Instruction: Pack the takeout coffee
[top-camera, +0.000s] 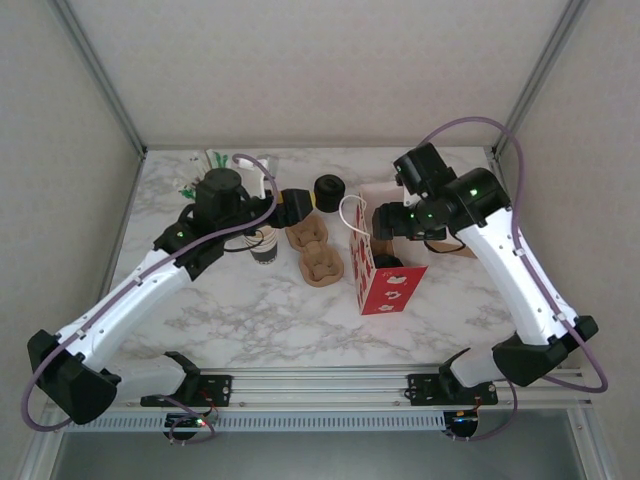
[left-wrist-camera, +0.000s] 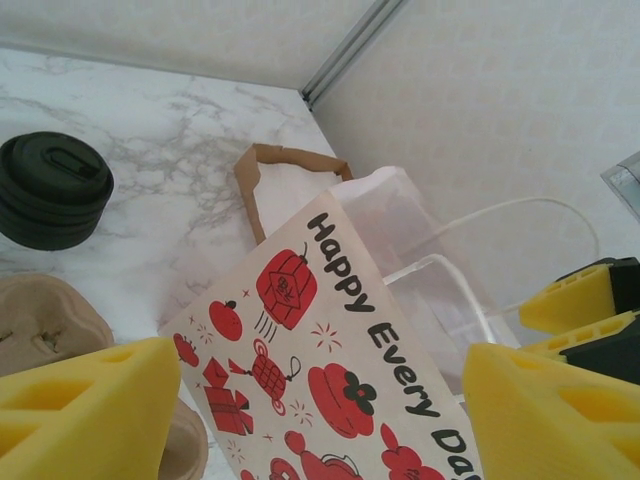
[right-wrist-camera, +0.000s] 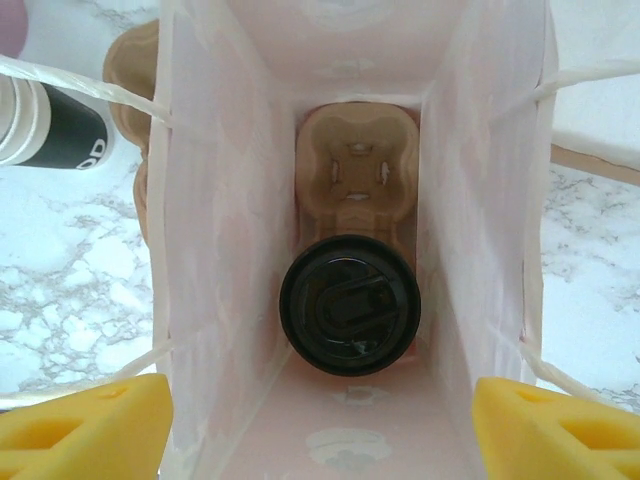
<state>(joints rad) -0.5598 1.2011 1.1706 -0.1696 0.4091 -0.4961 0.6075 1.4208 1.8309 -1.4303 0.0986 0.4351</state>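
From above, the bag (top-camera: 390, 288) stands upright right of centre on the bench (top-camera: 230, 310), and the right end effector (top-camera: 385, 225) hangs over its mouth. The left end effector (top-camera: 305, 203) reaches across from the left, just beside the lid stack (top-camera: 328, 190), with the cup stack (top-camera: 263, 245) below its arm and the spare carriers (top-camera: 315, 255) lying between that stack and the bag. Over to the left wrist: its yellow fingers (left-wrist-camera: 90, 410) stand wide apart with nothing between them, facing the bag's printed side, the lid stack off to the left. Now the right wrist, looking straight down the bag, and there is the coffee (right-wrist-camera: 350, 303), capped in black, seated in one pocket of a carrier (right-wrist-camera: 355, 165) on the bag's floor, the other pocket bare. The right fingers are spread wide and grip nothing. By the look of it the loading is done and the release is past. The next move probably calls for a straight lift out, clear of the white handles (right-wrist-camera: 70, 85), since a snag there could tip the bag and the coffee with it.
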